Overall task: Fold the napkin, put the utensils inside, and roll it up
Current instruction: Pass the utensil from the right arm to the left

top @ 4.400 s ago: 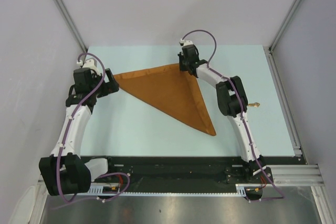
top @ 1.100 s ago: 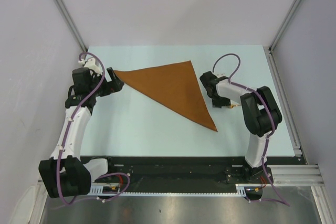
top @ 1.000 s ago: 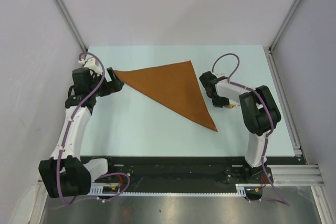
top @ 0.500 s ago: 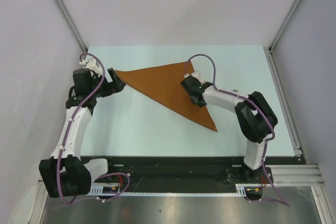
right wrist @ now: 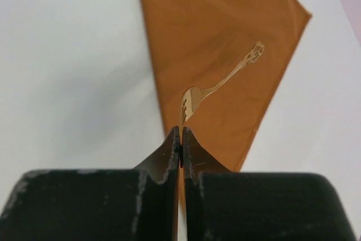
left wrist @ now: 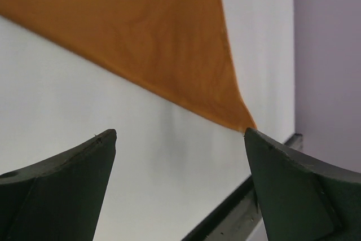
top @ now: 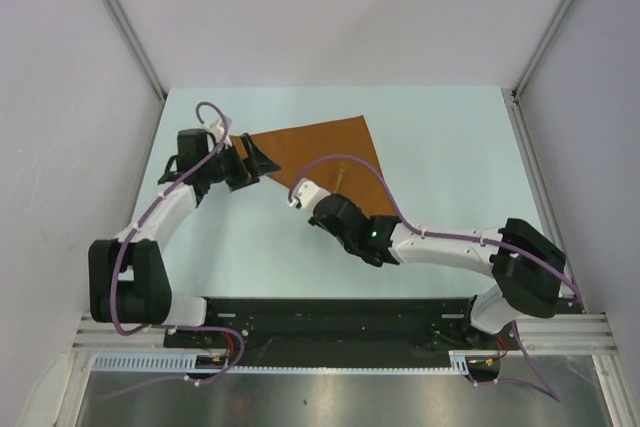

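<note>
The rust-orange napkin (top: 335, 147) lies folded into a triangle on the table and fills much of the right wrist view (right wrist: 225, 21). The gold fork (right wrist: 217, 90) is held over it, tines in my right gripper; I can make it out in the top view. My right gripper (top: 314, 205) (right wrist: 180, 132) is shut, tips at the napkin's long edge and closed on the tines. I cannot tell if cloth is pinched. My left gripper (top: 257, 159) (left wrist: 179, 135) is open over the napkin's (left wrist: 141, 26) left corner, which ends by its right fingertip (left wrist: 254, 139).
The pale blue table (top: 460, 167) has grey walls on three sides, a metal rail along its right edge (top: 540, 187) and a black strip at the front (top: 330, 309). My right arm (top: 445, 245) stretches low across the front, over the napkin's near corner.
My right gripper carried the fork from the table right of the napkin left over the cloth and still holds it. My left gripper moved right to the napkin's left corner.
</note>
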Available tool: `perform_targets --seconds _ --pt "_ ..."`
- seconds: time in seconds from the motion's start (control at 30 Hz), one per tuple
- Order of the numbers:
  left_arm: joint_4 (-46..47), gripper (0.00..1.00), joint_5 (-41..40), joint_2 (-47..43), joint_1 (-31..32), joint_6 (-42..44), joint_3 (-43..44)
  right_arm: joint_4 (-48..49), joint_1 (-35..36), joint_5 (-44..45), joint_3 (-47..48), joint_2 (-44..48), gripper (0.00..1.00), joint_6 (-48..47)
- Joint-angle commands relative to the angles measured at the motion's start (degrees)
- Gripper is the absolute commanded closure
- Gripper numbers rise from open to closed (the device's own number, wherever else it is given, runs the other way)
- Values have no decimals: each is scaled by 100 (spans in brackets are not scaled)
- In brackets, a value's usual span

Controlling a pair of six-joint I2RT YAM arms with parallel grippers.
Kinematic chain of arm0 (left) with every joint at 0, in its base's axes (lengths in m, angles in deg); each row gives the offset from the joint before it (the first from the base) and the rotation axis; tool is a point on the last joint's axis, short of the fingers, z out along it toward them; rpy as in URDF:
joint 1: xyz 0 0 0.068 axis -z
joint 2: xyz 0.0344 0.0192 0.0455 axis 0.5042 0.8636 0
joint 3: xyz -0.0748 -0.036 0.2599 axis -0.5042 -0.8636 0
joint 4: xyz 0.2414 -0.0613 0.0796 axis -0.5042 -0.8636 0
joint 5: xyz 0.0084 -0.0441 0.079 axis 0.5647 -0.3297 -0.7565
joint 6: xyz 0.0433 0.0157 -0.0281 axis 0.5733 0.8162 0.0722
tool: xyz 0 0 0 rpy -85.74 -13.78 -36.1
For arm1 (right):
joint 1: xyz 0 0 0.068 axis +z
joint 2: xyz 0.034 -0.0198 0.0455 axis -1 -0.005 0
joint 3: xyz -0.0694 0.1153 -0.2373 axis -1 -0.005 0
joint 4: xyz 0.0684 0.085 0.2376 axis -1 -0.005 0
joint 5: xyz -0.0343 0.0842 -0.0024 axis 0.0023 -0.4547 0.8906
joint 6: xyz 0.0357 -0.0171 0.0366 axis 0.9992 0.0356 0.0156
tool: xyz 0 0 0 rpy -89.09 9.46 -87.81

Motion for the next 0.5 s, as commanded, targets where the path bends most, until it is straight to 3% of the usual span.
perform_targets --seconds 0.0,0.3,0.47 --pt "676 0 992 387 433 -611 24 1277 510 -48 -139 112 100 -584" --pt "782 1 1450 1266 1268 -744 261 1552 968 -338 -166 156 100 -681" --pt "905 14 1486 1389 1410 -796 235 1455 1073 -373 -166 156 100 -690"
